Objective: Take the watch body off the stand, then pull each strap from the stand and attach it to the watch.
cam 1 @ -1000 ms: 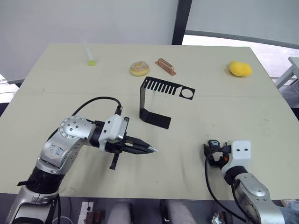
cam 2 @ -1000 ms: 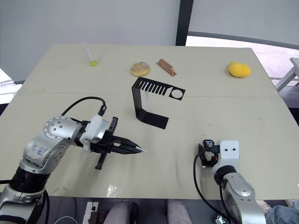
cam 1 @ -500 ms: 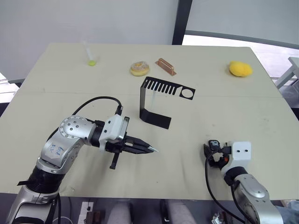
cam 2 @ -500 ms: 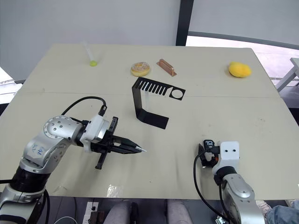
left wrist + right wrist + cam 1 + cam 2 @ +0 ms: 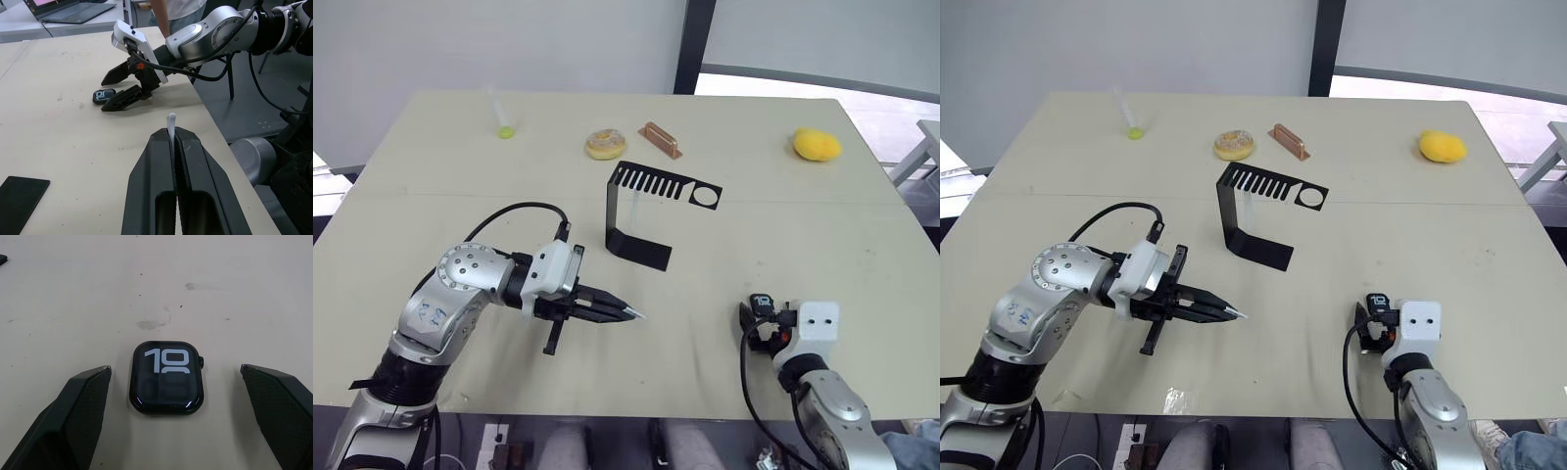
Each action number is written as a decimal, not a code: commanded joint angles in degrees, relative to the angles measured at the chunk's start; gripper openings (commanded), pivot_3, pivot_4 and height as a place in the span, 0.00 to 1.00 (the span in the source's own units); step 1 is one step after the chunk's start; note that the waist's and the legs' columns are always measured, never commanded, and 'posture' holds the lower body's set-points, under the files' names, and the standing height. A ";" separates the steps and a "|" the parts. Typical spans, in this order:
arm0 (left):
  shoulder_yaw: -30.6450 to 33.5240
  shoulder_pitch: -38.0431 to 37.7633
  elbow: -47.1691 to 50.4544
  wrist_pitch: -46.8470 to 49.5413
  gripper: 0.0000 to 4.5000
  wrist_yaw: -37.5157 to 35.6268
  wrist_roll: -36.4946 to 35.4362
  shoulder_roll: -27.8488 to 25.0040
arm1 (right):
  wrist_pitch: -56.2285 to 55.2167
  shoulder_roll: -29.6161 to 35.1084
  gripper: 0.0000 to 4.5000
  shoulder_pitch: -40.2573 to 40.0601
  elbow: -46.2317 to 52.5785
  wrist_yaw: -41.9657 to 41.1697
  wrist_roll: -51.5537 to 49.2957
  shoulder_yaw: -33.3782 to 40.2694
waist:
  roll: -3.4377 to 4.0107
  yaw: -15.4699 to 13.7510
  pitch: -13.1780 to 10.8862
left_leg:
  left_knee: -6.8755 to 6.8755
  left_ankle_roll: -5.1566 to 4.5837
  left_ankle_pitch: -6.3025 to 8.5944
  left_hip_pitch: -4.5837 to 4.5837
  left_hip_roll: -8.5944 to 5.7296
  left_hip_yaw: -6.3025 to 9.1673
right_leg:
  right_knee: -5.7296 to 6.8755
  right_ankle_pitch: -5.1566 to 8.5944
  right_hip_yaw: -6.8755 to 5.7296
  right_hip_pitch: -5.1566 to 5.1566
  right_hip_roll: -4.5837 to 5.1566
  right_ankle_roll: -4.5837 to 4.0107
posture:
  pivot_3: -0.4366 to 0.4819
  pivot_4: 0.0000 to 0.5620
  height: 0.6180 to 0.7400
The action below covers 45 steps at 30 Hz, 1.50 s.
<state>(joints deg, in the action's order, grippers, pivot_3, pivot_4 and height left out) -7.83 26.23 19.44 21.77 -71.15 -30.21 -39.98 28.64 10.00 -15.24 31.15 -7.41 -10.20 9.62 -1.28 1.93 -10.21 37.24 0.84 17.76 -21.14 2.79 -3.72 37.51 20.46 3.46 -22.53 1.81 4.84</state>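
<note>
White strap (image 5: 170, 122) mostly hidden, left tool (image 5: 172, 134)

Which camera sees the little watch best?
The right wrist view: the watch body lies flat on the table between the open right end effector's fingers, its digits readable. The left wrist view shows it small beside those fingers; the eye views show a tiny dark speck.

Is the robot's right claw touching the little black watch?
Apart. In the right wrist view, the watch body lies flat on the table, with bare table between it and each open finger of the right gripper.
</note>
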 commanded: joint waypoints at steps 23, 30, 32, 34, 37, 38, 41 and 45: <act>1.81 0.40 -0.07 -2.25 0.00 0.23 0.26 -0.10 | 1.49 2.81 0.35 1.31 1.47 -5.28 -8.57 4.25 | -0.31 -0.18 0.21 | 0.02 -0.01 0.00 -0.01 -0.01 0.02 | 0.01 0.00 -0.03 0.02 0.04 0.00 | 0.48 0.27 1.00; 8.25 -0.89 -5.48 -10.18 0.00 -2.50 1.90 -4.16 | 21.20 16.64 0.35 7.86 6.68 -17.13 -35.59 10.83 | -0.18 0.28 0.13 | 0.01 -0.01 0.01 0.03 0.06 0.01 | 0.06 0.01 -0.01 0.01 -0.05 -0.02 | 0.48 0.27 1.00; 10.23 -1.36 -7.27 -12.60 0.00 -3.61 2.13 -5.57 | 26.39 19.94 0.35 10.16 6.19 -18.35 -43.09 11.56 | -0.18 0.26 0.13 | 0.00 -0.01 0.01 0.03 0.11 0.03 | 0.05 0.02 -0.01 0.00 -0.10 -0.04 | 0.48 0.27 1.00; 11.73 -2.18 -8.33 -14.27 0.00 -5.34 2.53 -7.88 | 32.06 22.75 0.35 13.35 4.81 -19.06 -53.16 10.85 | -0.17 0.27 0.12 | 0.01 -0.02 0.01 0.01 0.11 0.05 | 0.03 0.03 -0.02 0.00 -0.09 -0.05 | 0.48 0.27 1.00; 12.92 -2.96 -8.77 -16.93 0.00 -6.89 2.94 -9.97 | 36.91 23.78 0.35 18.45 0.70 -15.10 -67.86 8.62 | -0.18 0.23 0.12 | 0.01 -0.04 0.02 -0.02 0.11 0.04 | 0.00 0.03 -0.03 0.01 -0.03 -0.05 | 0.48 0.27 1.00; 13.08 -2.89 -8.56 -16.92 0.00 -6.75 2.63 -10.05 | 37.60 23.79 0.35 20.07 -0.76 -13.35 -71.23 7.60 | -0.18 0.23 0.12 | 0.02 -0.05 0.02 -0.02 0.10 0.05 | -0.01 0.03 -0.03 0.02 -0.01 -0.05 | 0.48 0.27 1.00; 12.62 -2.31 -7.12 -17.31 0.00 -5.93 2.56 -9.38 | 38.80 24.11 0.35 23.87 -4.48 -8.78 -77.38 3.98 | -0.18 0.06 0.12 | 0.03 -0.07 0.04 -0.05 0.10 0.05 | -0.02 0.02 -0.04 0.01 0.02 -0.05 | 0.48 0.27 1.00; 10.07 0.15 -4.58 -15.72 0.00 -3.34 3.28 -7.56 | 39.32 23.81 0.35 27.97 -9.50 -3.84 -81.63 -0.60 | -0.18 -0.15 0.12 | 0.10 -0.14 0.07 -0.12 0.08 0.07 | -0.04 0.01 -0.08 0.00 0.07 -0.02 | 0.48 0.27 1.00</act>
<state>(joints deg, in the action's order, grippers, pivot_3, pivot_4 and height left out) 3.04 24.80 11.56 5.62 -75.96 -26.81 -47.93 67.71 33.62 11.69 22.53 -13.22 -88.78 9.87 -1.46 1.78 -10.09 37.35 0.70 17.83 -21.27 2.86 -3.66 37.47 20.46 3.38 -22.54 1.90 4.83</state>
